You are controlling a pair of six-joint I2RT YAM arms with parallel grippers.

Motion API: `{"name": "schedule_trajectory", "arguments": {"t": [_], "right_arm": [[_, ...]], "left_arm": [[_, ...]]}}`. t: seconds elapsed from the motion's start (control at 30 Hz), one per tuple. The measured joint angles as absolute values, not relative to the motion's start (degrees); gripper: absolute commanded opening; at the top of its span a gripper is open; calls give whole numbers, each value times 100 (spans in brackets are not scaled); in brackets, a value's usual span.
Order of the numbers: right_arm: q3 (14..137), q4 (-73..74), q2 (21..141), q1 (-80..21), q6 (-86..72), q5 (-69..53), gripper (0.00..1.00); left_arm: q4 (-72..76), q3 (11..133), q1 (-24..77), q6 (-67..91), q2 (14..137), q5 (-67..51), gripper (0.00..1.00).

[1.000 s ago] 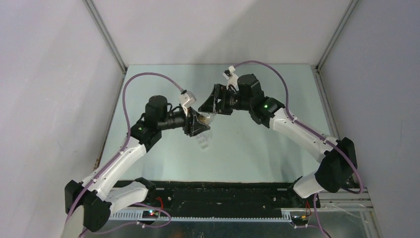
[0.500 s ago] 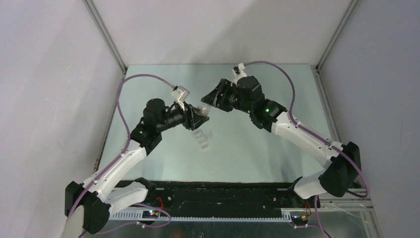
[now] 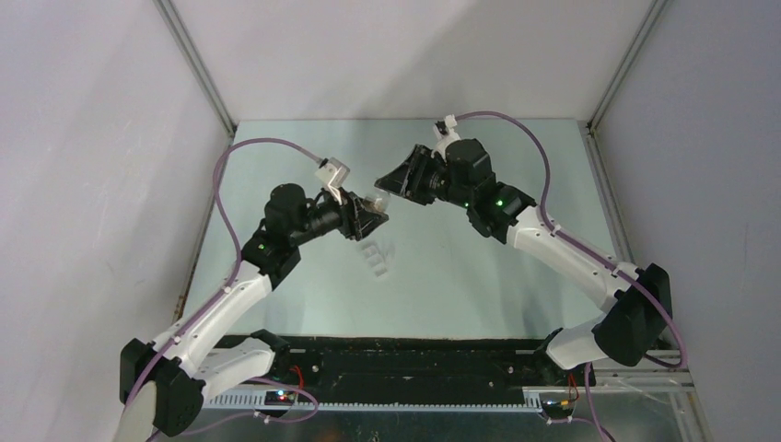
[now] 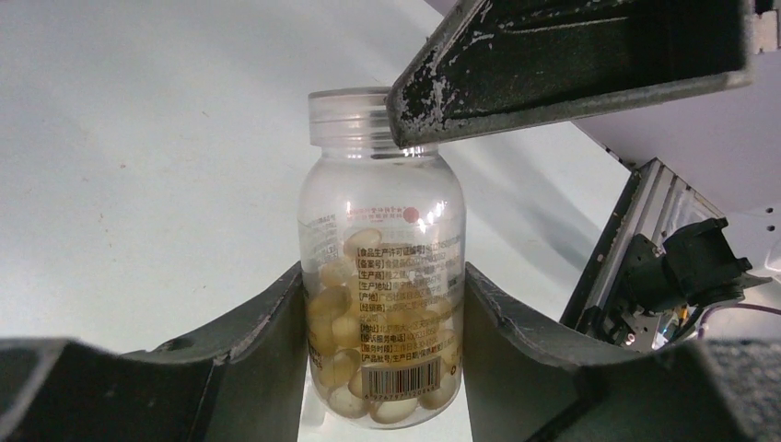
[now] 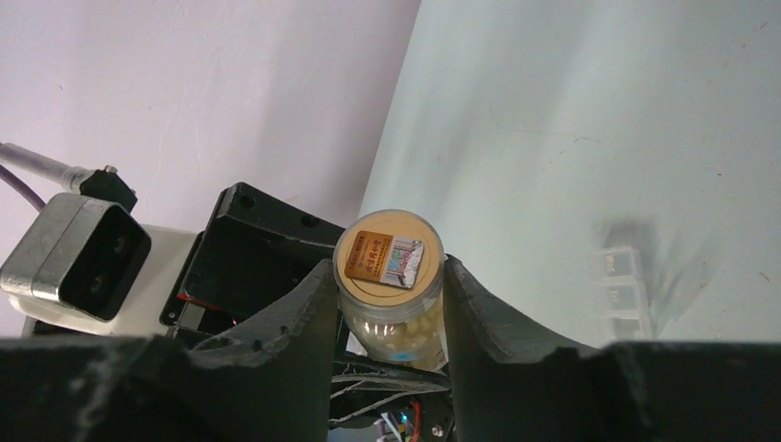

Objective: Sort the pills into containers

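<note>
My left gripper (image 3: 367, 216) is shut on the lower half of a small clear bottle (image 4: 382, 230) and holds it in the air. The bottle holds pale yellowish pills (image 4: 336, 313). My right gripper (image 3: 381, 182) meets it at the neck end. In the right wrist view its fingers (image 5: 313, 304) press both sides of the bottle's neck (image 5: 387, 262), whose mouth is covered by a tan seal with a sticker. The white translucent pill box (image 3: 376, 256) lies on the table below the grippers. It also shows in the right wrist view (image 5: 622, 293). I see no loose pills.
The table (image 3: 479, 267) is pale green, with grey walls on three sides and a metal frame post (image 3: 198, 69) at the back left corner. The arm bases and a black rail (image 3: 414, 359) line the near edge.
Both grippers have moved toward the back of the table. The left one has carried the bottle along, and the right one has moved with it while staying at the bottle's neck.
</note>
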State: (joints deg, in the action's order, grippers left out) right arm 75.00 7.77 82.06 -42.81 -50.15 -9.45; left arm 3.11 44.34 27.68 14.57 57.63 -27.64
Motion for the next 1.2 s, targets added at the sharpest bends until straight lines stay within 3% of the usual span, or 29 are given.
{"name": "schedule_trajectory", "arguments": {"t": [0.07,0.2,0.43,0.5,0.63,0.7,0.83,1.2], "right_arm": [[7496,768,8206,-4219,-4976,-1087,27],[7450,567,8206,-4007,-4626,-1745,23],[7290,-187,8206,-3339,-3688,-3964,23],[7273,-322,8206,-3129,-3365,-4783,30],[7264,-416,8165,-2934,-2834,-5892,79],[7244,-329,8064,-2877,-2532,-6029,90],[7238,19,7787,-2829,-2244,-5520,96],[8254,1675,7815,-3743,-2808,-2886,96]], "left_arm": [[338,4434,2768,1457,5760,-2764,0],[375,4440,2768,1457,5754,-2842,0],[368,4654,2768,1461,5745,-3472,0],[436,4665,2768,1461,5736,-3835,0],[561,4665,2762,1455,5728,-4574,0],[517,4692,2762,1389,5708,-4943,0],[128,4954,2762,906,5647,-4897,0],[-993,5006,2766,-958,5640,-3260,0]]}}
